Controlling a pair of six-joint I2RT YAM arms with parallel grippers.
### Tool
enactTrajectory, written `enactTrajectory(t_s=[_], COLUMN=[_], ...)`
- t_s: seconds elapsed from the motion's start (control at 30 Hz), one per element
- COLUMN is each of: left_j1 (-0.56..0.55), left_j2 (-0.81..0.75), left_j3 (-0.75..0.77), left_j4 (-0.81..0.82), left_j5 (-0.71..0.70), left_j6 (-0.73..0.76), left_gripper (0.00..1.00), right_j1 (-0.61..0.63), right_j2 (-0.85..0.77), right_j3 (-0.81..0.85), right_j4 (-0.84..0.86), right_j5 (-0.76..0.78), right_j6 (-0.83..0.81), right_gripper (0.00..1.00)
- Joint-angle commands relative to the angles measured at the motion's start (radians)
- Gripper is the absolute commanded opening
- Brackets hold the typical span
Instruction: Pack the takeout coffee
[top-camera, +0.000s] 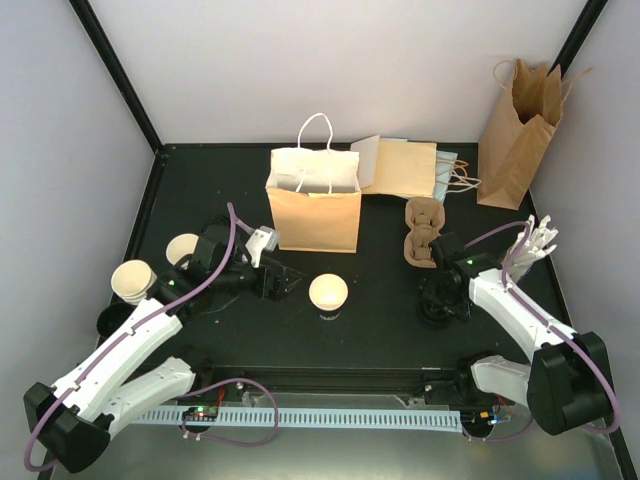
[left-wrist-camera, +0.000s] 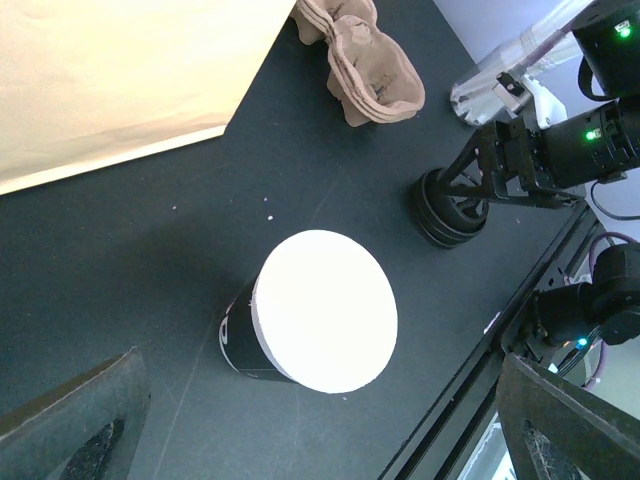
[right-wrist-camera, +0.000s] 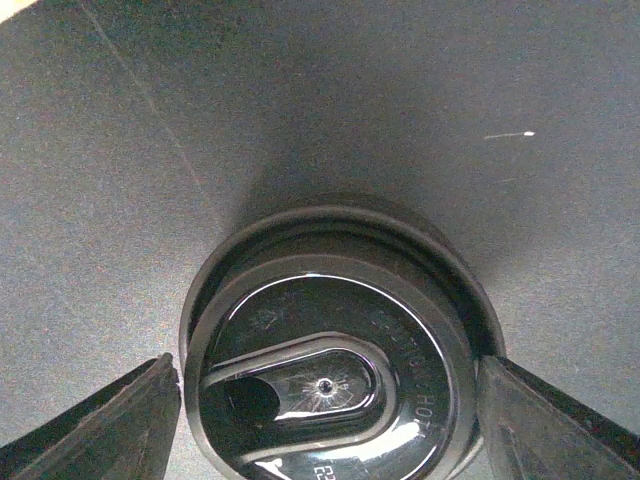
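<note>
Lid (right-wrist-camera: 330, 390) legible only from wrist: right end effector (right-wrist-camera: 330, 420) apart astride; left end effector (left-wrist-camera: 320, 430) apart near cup (left-wrist-camera: 322, 310).

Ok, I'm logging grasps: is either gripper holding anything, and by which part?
Left gripper holds nothing. Right gripper straddles the black lid at its rim; contact cannot be told.

The round black plastic lid (right-wrist-camera: 330, 390) bears raised lettering near its rim, of which only "HOT" can be read. White marks on the cream-white paper cup's (left-wrist-camera: 320, 310) dark band are illegible.
</note>
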Motion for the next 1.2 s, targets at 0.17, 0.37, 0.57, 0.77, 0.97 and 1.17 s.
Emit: enactTrajectory(t_s=[0.17,0.37,0.57,0.77,0.97,1.17], left_j1=[-0.005,-0.004,-0.005,-0.004,-0.005,-0.004], left_j2=[-0.013,-0.009,-0.012,-0.014,-0.013,-0.003], left_j3=[0.012,0.012,0.011,0.008,0.020,0.022], left_j4=[0.005,0.006,0.008,0.009,0.005,0.021], left_j5=[-0.016,-0.015,-0.016,-0.015,-0.014,0.005], left_j6=[0.009,0.009,0.009,0.009,0.013,0.010], left_gripper=[0.97,0.97,0.98,0.98,0.98,0.98], right_j1=[-0.007,-0.008,-0.006,-0.006,-0.007,0.003], right_j2=[0.008,0.042,0.068,0.042,-0.016,-0.058], right_j3=[-0.007,0.012,0.040,0.075,0.170,0.216], right_j4=[0.020,-0.007,-0.026,-0.062,-0.151,-0.154], right_j5=[-0.015,-0.002,0.008,0.004,0.014,-0.040], right_j6=[0.002,-0.032,-0.049,-0.053,-0.062,-0.134], right_gripper=[0.81,0.89,0.84,0.73,0.73,0.74])
